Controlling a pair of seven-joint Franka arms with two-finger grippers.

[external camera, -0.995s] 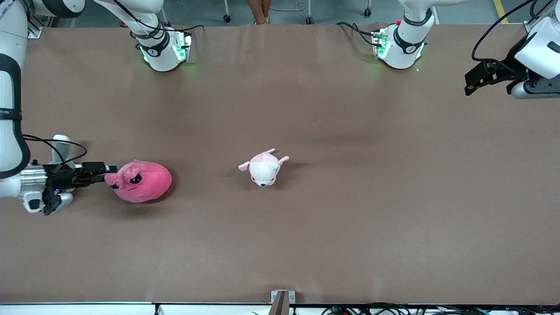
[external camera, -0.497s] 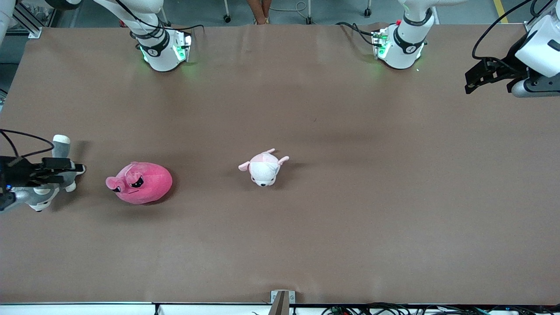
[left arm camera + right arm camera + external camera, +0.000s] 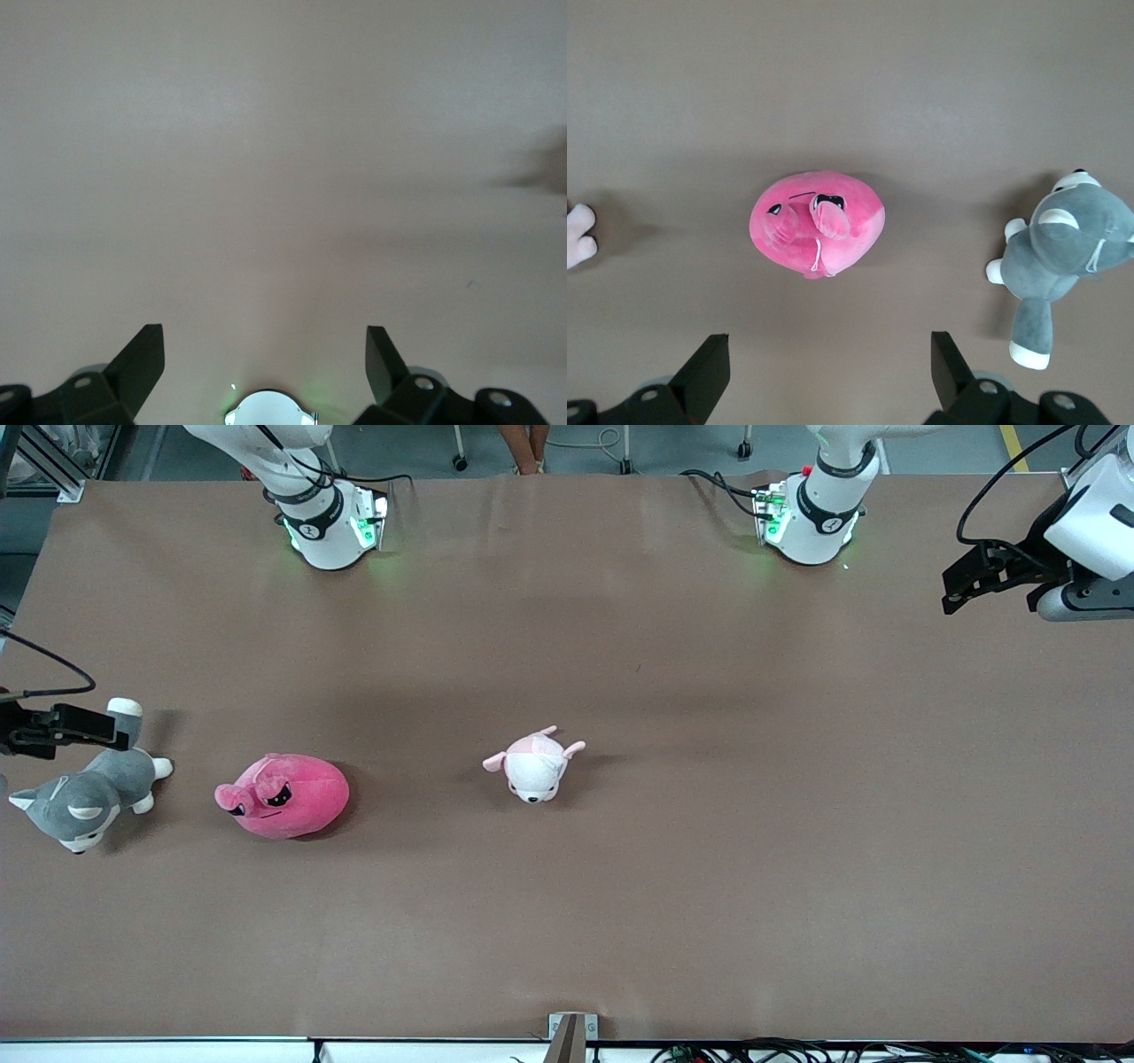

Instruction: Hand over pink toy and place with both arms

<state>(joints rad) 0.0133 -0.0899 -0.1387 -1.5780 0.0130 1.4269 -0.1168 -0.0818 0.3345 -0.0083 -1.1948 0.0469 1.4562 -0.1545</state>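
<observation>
The pink toy lies on the brown table toward the right arm's end, its angry eyes facing the front camera. It also shows in the right wrist view. My right gripper is open and empty, up over the husky's tail at the table's end, apart from the pink toy. Its fingers frame bare table in its wrist view. My left gripper waits open and empty over the left arm's end; its wrist view shows mostly bare table, with a white arm base at the bottom edge.
A grey-and-white husky plush lies beside the pink toy at the right arm's end, and shows in the right wrist view. A pale pink-and-white plush lies mid-table. The arm bases stand farthest from the front camera.
My right gripper has drawn back from the pink toy toward the right arm's end of the table, uncovering the husky. The pink toy stayed on the table. The left arm has not moved.
</observation>
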